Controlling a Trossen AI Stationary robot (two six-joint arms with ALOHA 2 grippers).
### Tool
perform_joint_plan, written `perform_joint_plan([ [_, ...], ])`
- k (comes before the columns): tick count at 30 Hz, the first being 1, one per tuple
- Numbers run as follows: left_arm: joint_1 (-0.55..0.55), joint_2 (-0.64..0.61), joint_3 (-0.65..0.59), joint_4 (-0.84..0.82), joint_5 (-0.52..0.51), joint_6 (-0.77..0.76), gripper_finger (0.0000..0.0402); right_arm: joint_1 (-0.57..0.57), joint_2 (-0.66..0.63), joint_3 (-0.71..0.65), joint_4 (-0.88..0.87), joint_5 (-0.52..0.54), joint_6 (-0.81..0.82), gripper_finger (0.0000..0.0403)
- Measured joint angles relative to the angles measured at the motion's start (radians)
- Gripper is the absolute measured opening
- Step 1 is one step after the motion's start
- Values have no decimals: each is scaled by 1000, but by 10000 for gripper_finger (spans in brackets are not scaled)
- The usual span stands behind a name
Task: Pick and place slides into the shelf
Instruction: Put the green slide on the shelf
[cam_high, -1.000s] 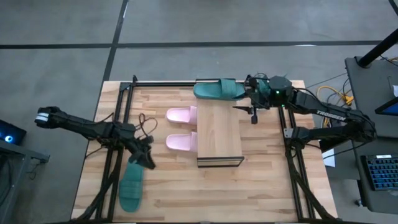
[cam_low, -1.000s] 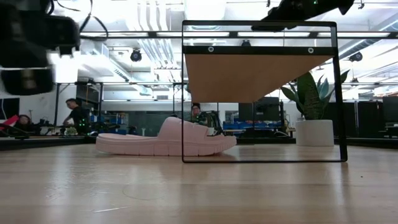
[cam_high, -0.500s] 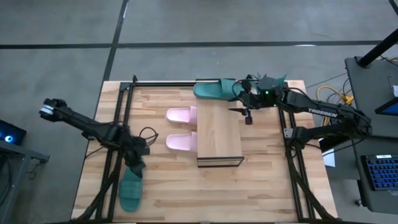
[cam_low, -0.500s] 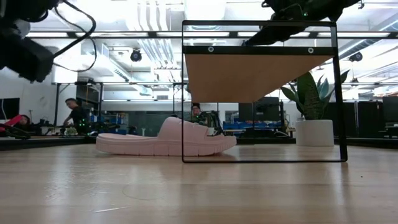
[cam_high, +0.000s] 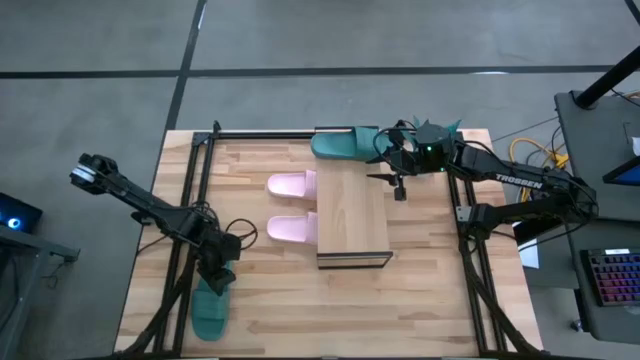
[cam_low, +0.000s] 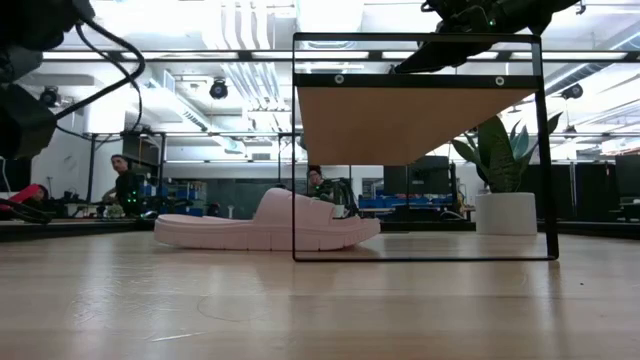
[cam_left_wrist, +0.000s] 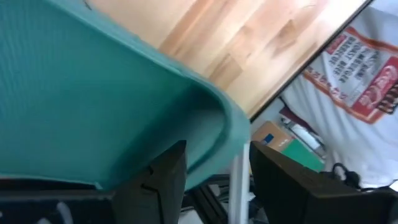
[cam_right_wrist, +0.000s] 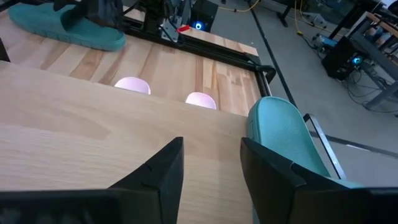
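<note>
So the left claw (cam_high: 218, 277) has dropped onto the green slide (cam_high: 209, 310) left of the shelf (cam_high: 352, 215), fingers spread around its edge, not lifted yet. Right claw (cam_high: 398, 183) hovers spread over the shelf, other green slide (cam_high: 350, 144) just behind. Pink pair (cam_high: 292, 207) already tucked under.

Seen straight down from above the whole table (cam_high: 260, 335), level from table-top height toward the room behind, and close from each wrist, with the shelf (cam_high: 352, 215) common to high, low (cam_low: 415, 120) and right wrist (cam_right_wrist: 93, 149) views, the near teal slide (cam_left_wrist: 93, 99) filling the left wrist's.
</note>
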Motion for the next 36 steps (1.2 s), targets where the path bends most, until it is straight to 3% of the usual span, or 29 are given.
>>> perform_joint_plan([
  [4,0,40,-5,1,-20,56,160,0,0,0,0,0,0,150],
  [18,-30,177,-5,88,135,101,156,0,0,0,-27,0,0,147],
  [21,-31,202,-5,102,139,167,127,0,0,0,-31,0,1,143],
  [27,-31,216,-5,146,146,218,15,0,-3,0,-46,0,0,139],
  [32,-32,164,5,152,93,217,5,0,-3,0,-46,0,1,141],
  [36,-27,71,33,144,-9,214,2,0,-3,0,-26,0,1,139],
])
